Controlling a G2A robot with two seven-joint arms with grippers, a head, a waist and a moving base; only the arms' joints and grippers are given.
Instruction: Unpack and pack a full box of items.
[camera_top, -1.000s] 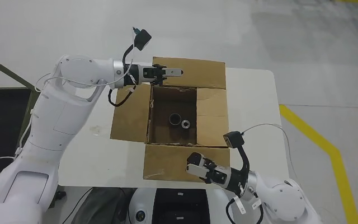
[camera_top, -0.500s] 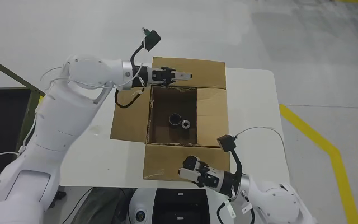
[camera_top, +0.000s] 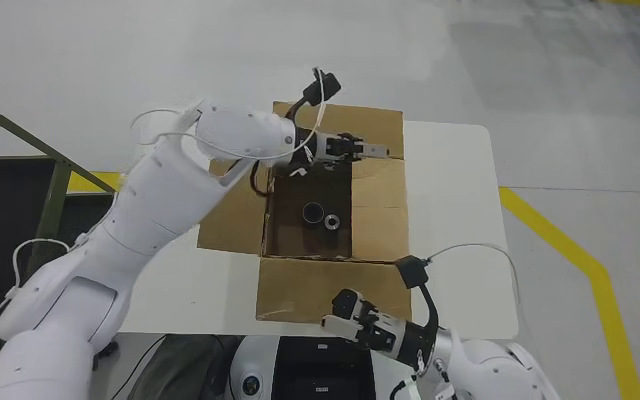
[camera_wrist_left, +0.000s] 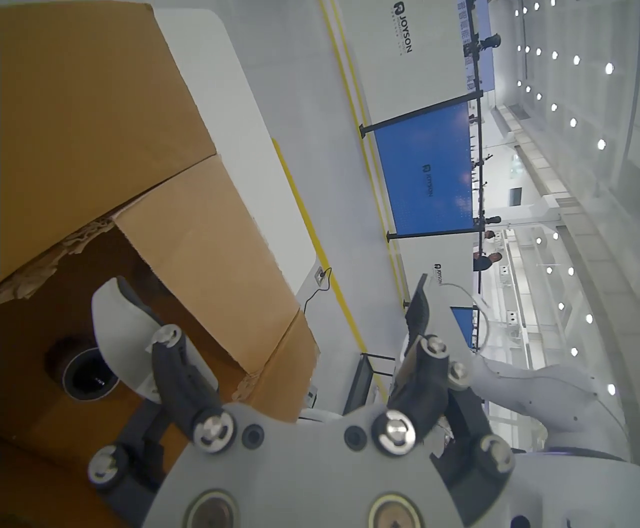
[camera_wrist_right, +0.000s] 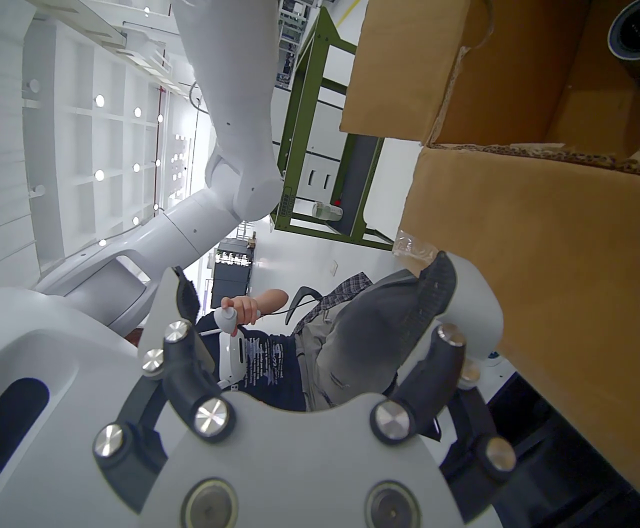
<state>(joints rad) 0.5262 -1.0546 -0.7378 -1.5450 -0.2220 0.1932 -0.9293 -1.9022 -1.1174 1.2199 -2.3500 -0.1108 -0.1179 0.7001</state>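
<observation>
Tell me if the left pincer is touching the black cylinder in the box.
Apart. In the top view the left pincer sits at the far edge of the box, with bare cardboard floor between it and the black cylinder.

Matt cardboard box — rough torn edges — smooth table.

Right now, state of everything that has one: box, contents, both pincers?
Cardboard box: open, three flaps folded outward, the right one inward.
Black cylinder: upright in the box, open end up.
Small grey part: beside the cylinder; orientation unclear.
Left pincer: open, empty, above the far flap.
Right pincer: open, empty, by the near flap.
</observation>
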